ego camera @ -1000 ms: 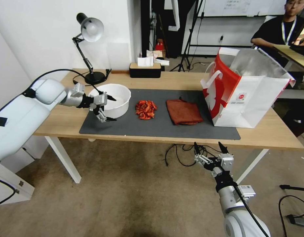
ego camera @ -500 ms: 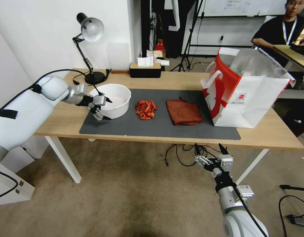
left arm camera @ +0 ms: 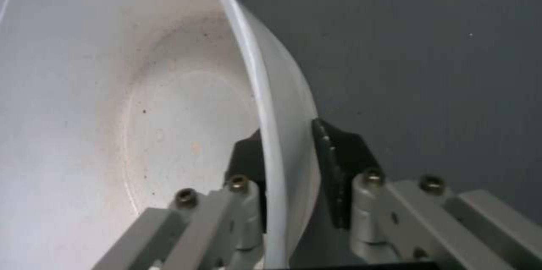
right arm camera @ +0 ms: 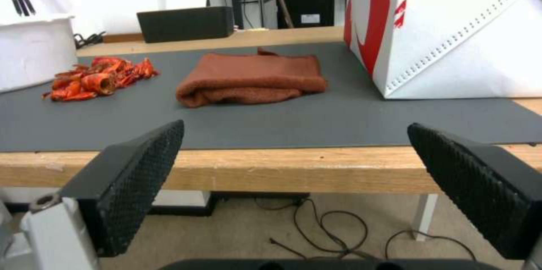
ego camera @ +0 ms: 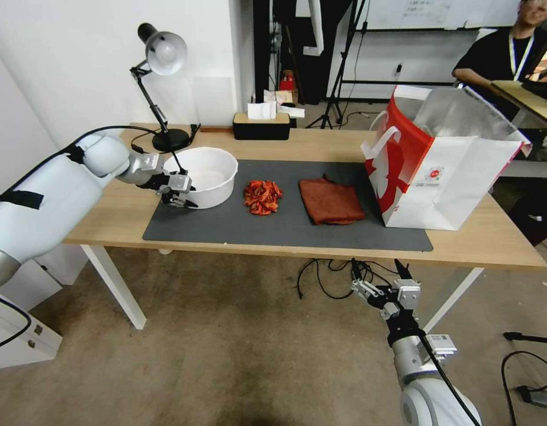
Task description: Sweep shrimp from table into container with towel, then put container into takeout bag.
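Observation:
The white container [ego camera: 211,168] stands at the left end of the dark mat [ego camera: 285,231] on the table [ego camera: 486,236]. My left gripper [ego camera: 187,197] is shut on its near-left rim, one finger inside the wall and one outside [left arm camera: 288,134]. The container's inside [left arm camera: 113,92] holds nothing. A pile of red-orange shrimp [ego camera: 262,196] lies just right of the container. The folded rust-brown towel [ego camera: 331,201] lies farther right. The red-and-white takeout bag [ego camera: 445,171] stands open at the table's right end. My right gripper [ego camera: 377,269] is held open just in front of the front edge, facing the towel [right arm camera: 248,77] and shrimp [right arm camera: 96,79].
A desk lamp [ego camera: 164,53] and a black tissue box [ego camera: 261,125] stand along the back of the table. Cables [ego camera: 321,278] lie on the floor under the front edge. The mat's front strip is bare.
My left gripper moved in from open beside the container and closed its fingers over the rim. The right arm stayed where it was.

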Tool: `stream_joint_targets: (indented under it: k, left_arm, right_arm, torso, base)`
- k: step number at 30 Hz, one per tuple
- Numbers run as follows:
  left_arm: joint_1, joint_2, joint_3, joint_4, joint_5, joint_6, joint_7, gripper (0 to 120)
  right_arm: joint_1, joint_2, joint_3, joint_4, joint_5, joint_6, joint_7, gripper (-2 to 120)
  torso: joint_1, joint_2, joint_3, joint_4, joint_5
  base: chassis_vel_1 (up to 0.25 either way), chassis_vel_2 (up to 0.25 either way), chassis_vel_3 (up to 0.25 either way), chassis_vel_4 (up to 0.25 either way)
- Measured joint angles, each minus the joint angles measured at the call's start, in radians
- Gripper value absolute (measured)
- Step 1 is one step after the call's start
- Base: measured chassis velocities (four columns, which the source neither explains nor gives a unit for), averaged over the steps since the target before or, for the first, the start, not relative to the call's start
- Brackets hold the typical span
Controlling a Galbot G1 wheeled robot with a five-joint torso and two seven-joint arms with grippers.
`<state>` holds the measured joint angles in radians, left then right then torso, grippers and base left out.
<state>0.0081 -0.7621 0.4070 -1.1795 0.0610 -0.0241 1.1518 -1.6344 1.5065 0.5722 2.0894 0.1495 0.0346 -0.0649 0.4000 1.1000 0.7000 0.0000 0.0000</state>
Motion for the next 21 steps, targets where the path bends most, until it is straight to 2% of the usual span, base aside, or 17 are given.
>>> stream_joint_targets:
  k: [3,8,14,15,16,17,18,19,20,21]
  left_arm:
    - [0.011,0.006,-0.002,-0.013,0.001,0.002,-0.002,1]
    - [0.022,0.013,-0.009,-0.024,0.001,0.002,-0.008,0]
    - [0.040,0.046,-0.044,-0.094,0.004,-0.012,-0.018,0]
    - [0.048,0.067,-0.067,-0.139,0.005,-0.030,-0.021,0]
    - [0.048,0.067,-0.067,-0.139,0.005,-0.030,-0.021,0]
    - [0.065,0.092,-0.106,-0.192,0.015,-0.073,-0.007,0]
    - [0.072,0.099,-0.118,-0.209,0.020,-0.085,-0.002,0]
    - [0.104,0.123,-0.151,-0.265,0.034,-0.115,0.006,0]
    - [0.104,0.123,-0.151,-0.265,0.034,-0.115,0.006,0]
    - [0.136,0.145,-0.178,-0.307,0.034,-0.140,0.010,0]
  right_arm:
    - [0.000,-0.002,-0.001,-0.001,0.000,0.001,0.000,100]
    - [-0.002,-0.003,-0.003,-0.002,0.000,0.003,-0.001,100]
    - [-0.007,-0.004,-0.004,0.006,0.000,0.005,-0.003,100]
    - [-0.007,-0.005,-0.004,0.009,0.001,0.007,-0.002,100]
    - [-0.007,-0.005,-0.004,0.009,0.001,0.007,-0.002,100]
    - [-0.006,-0.006,-0.004,0.011,0.002,0.009,0.004,100]
    - [-0.005,-0.007,-0.004,0.010,0.004,0.009,0.005,100]
    - [-0.002,-0.008,-0.005,0.009,0.006,0.012,0.008,100]
    - [-0.002,-0.008,-0.005,0.009,0.006,0.012,0.008,100]
    - [0.001,-0.010,-0.006,0.006,0.008,0.014,0.009,100]
  torso:
    - [0.000,0.000,0.000,0.0000,-0.0001]
    - [0.000,0.000,0.000,0.0000,-0.0002]
    - [0.000,0.000,0.000,-0.0001,-0.0003]
    - [0.000,0.000,0.000,-0.0002,0.0000]
    - [0.000,0.000,0.000,-0.0002,0.0000]
    - [0.000,0.000,0.000,-0.0002,0.0001]
    - [0.000,0.000,0.000,-0.0001,0.0002]
    - [0.000,0.000,0.000,-0.0001,0.0001]
    - [0.000,0.000,0.000,-0.0001,0.0001]
    - [0.000,0.000,0.000,-0.0001,-0.0001]
  base:
    - [0.000,0.000,0.000,0.000]
    - [0.000,0.000,0.000,0.000]
    - [0.000,0.000,0.000,0.000]
    - [0.000,0.000,0.000,0.000]
    - [0.000,0.000,0.000,0.000]
    - [0.000,0.000,0.000,0.000]
    - [0.000,0.000,0.000,0.000]
    - [0.000,0.000,0.000,0.000]
    - [0.000,0.000,0.000,0.000]
    - [0.000,0.000,0.000,0.000]
